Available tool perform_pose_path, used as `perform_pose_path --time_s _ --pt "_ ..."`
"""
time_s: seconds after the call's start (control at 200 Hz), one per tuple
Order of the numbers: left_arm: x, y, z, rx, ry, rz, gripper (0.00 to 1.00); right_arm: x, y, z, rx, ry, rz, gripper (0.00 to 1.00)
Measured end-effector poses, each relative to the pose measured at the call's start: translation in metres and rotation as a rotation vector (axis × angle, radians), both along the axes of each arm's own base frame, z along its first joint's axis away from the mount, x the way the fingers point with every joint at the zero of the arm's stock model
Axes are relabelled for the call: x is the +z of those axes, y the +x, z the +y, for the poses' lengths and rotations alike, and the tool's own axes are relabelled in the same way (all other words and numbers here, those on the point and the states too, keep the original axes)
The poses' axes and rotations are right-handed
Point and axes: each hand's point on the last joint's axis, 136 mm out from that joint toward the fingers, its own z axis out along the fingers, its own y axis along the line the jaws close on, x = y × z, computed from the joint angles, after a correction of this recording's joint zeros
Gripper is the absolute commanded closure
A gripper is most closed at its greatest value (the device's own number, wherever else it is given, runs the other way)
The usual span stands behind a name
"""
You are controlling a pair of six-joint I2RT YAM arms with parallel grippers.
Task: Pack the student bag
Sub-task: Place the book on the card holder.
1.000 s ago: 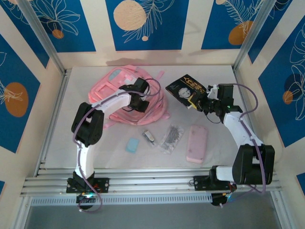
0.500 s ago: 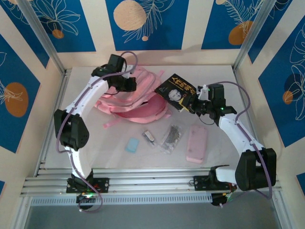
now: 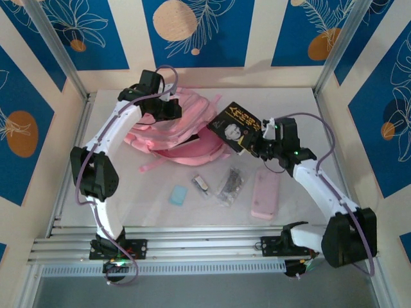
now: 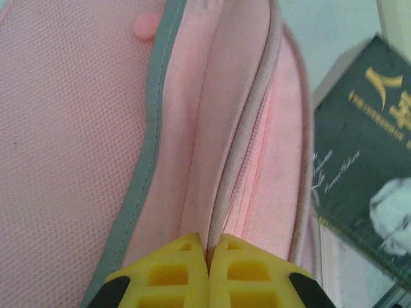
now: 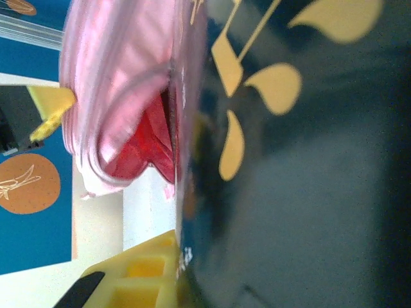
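The student bag (image 3: pixel 183 125) lies pink and soft at the back left of the table, its mouth facing right. My left gripper (image 3: pixel 168 110) is shut on the pale piped rim (image 4: pixel 225 192) of the bag's opening and holds it up; the yellow fingertips (image 4: pixel 186 266) pinch that rim. My right gripper (image 3: pixel 260 142) is shut on a black book (image 3: pixel 234 126) with gold lettering, tilted, its left corner at the bag's mouth. In the right wrist view the book (image 5: pixel 308 179) sits beside the bag's red-lined opening (image 5: pixel 138 151), above one yellow finger (image 5: pixel 131 279).
On the table in front lie a pale-pink pencil case (image 3: pixel 265 192), a blue eraser (image 3: pixel 178 195), a small dark-and-white item (image 3: pixel 200 185) and a clear packet of dark pieces (image 3: pixel 231 183). Metal frame posts and patterned walls close in the back and sides.
My left gripper has drawn the bag's rim up and toward the back left, opening the mouth. My right gripper has carried the book leftward to the bag.
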Motion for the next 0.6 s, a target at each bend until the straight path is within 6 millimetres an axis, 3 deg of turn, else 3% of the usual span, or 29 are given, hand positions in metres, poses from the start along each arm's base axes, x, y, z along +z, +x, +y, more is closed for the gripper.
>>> perform_pose_path --time_s 0.175,0.35,0.49,0.6 --pt "0.009 0.010 -0.003 0.018 -0.048 -0.021 1.00 -0.026 -0.024 -0.004 -0.004 -0.017 0.102 1.00" --pt "0.012 0.013 -0.008 0.026 -0.089 -0.013 1.00 -0.030 -0.017 0.004 0.002 0.005 0.115 1.00" --pt "0.014 0.014 -0.010 0.036 -0.108 -0.007 1.00 -0.036 0.000 0.032 0.056 0.046 0.136 1.00" --pt "0.017 0.015 -0.012 0.042 -0.132 -0.005 1.00 -0.038 0.015 0.071 0.134 0.085 0.136 1.00"
